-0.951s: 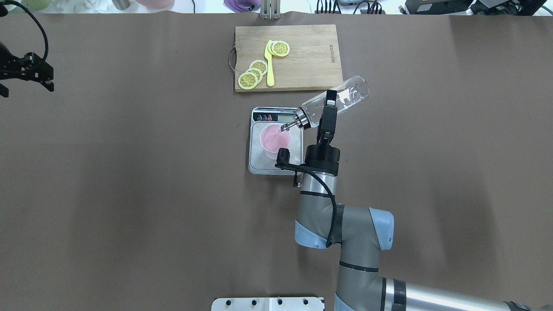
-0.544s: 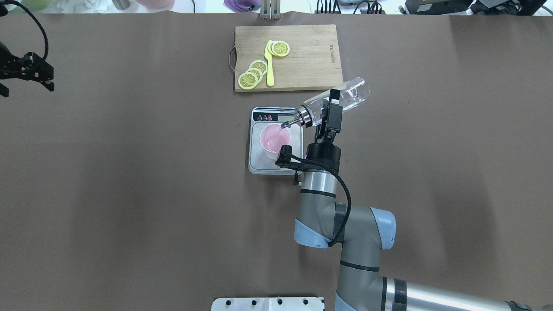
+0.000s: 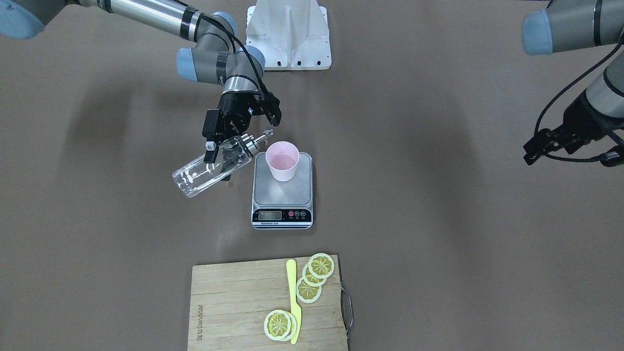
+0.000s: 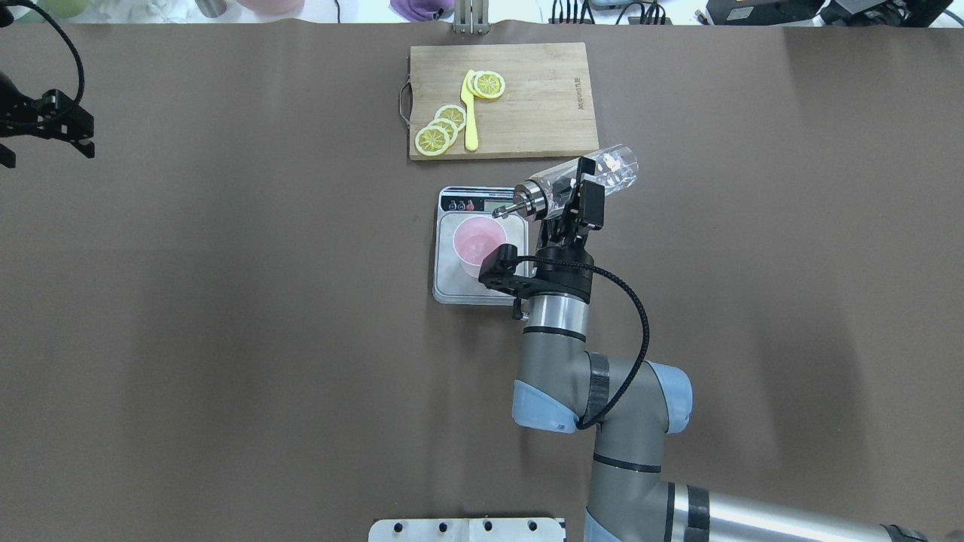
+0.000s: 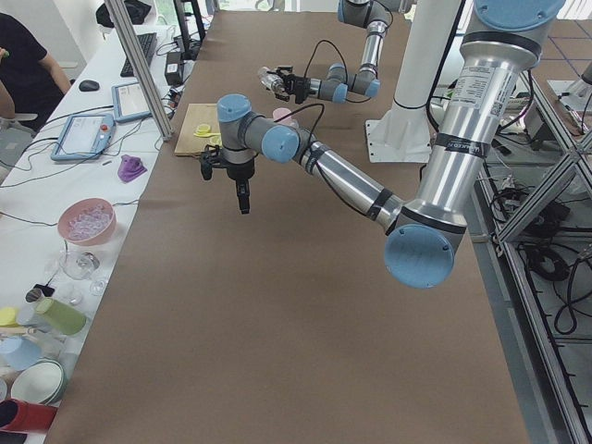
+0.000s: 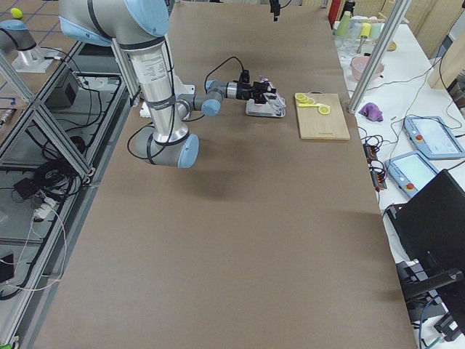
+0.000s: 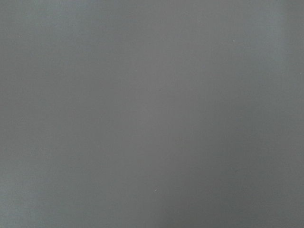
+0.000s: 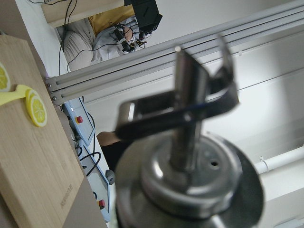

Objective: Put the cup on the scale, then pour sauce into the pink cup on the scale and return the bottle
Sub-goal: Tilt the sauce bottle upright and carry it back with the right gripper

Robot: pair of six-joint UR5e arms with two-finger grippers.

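Note:
The pink cup [image 4: 480, 247] stands upright on the scale [image 4: 452, 287], with a little clear sauce [image 3: 282, 160] in it. My right gripper [image 4: 584, 184] is shut on the glass bottle [image 4: 619, 167], holding it in the air nearly level beside the scale's right side. The silver spout [image 4: 503, 212] points towards the cup's far rim, and no stream shows. In the front view the bottle [image 3: 197, 176] slopes with its spout [image 3: 263, 134] up, just beside the cup [image 3: 282, 168]. The cap fills the right wrist view [image 8: 190, 180]. My left gripper [image 4: 44, 143] is open and empty, far off at the table's left edge.
A wooden cutting board [image 4: 542, 98] with lemon slices [image 4: 444, 128] and a yellow knife [image 4: 470, 113] lies just beyond the scale. The white robot base plate [image 3: 287, 34] is at the near edge. Bowls and cups stand off the table's far side [image 5: 83, 222].
My right wrist has turned and tipped the bottle back towards level. The spout rose away from the cup and the stream stopped. The left arm has not moved.

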